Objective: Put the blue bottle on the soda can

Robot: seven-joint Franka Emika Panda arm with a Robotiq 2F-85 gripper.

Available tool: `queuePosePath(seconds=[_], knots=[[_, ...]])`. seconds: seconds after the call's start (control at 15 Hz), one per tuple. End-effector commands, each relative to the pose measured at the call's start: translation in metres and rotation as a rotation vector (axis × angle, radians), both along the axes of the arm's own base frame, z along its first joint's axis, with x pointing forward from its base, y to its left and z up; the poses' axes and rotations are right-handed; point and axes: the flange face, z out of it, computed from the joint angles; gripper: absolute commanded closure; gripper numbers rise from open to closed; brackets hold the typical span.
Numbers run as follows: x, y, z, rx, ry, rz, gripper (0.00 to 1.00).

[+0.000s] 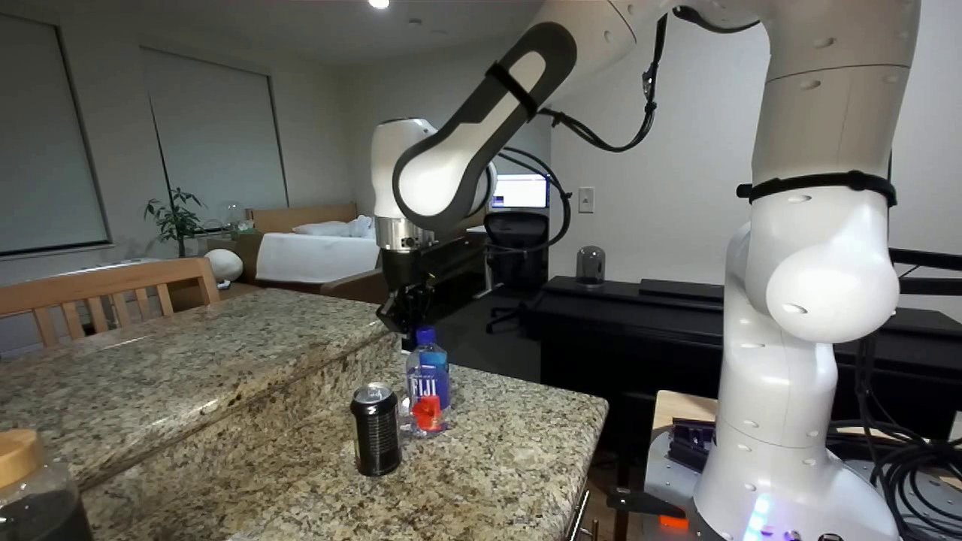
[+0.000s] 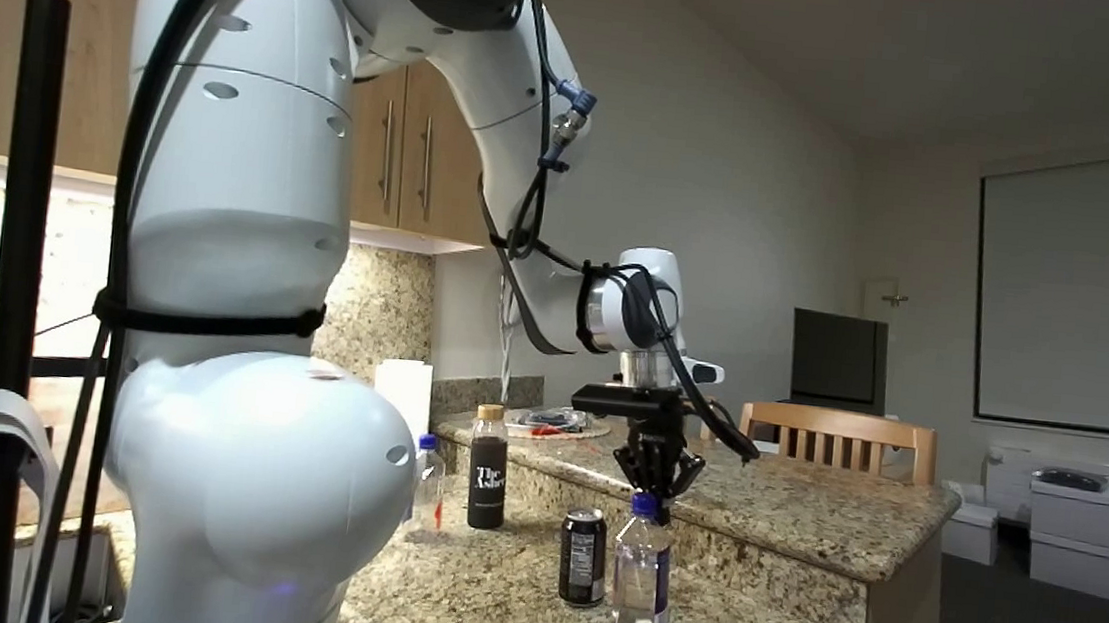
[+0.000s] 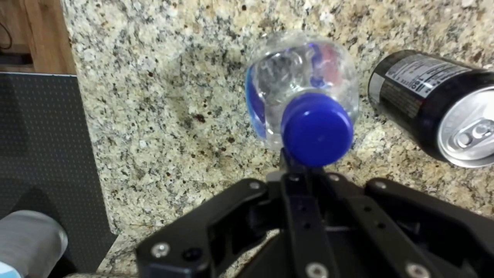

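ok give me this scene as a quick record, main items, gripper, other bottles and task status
blue bottle: upright on the counter
cap: on
can: upright beside the blue bottle, a small gap between them
gripper: looks closed, right at the cap; contact cannot be told
other bottles: dark bottle, upright; clear bottle, blue-capped, partly hidden
task status: not done, blue bottle not on the can

Ext vws dim | ceiling lt (image 1: 379,4) glaring | wrist vw: tool (image 3: 304,173) blurry
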Motion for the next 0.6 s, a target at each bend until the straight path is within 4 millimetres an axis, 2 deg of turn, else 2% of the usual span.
queuePosePath(seconds=[0.0, 0.07, 0.13, 0.53], knots=[[-0.005, -0.001, 0.002, 0.006, 0.016, 0.007, 0.86], [-0.007, 0.001, 0.004, 0.006, 0.004, 0.02, 0.66], [-0.009, 0.004, 0.007, -0.007, -0.003, 0.026, 0.65], [-0.029, 0.017, 0.014, -0.019, 0.012, 0.046, 0.27]])
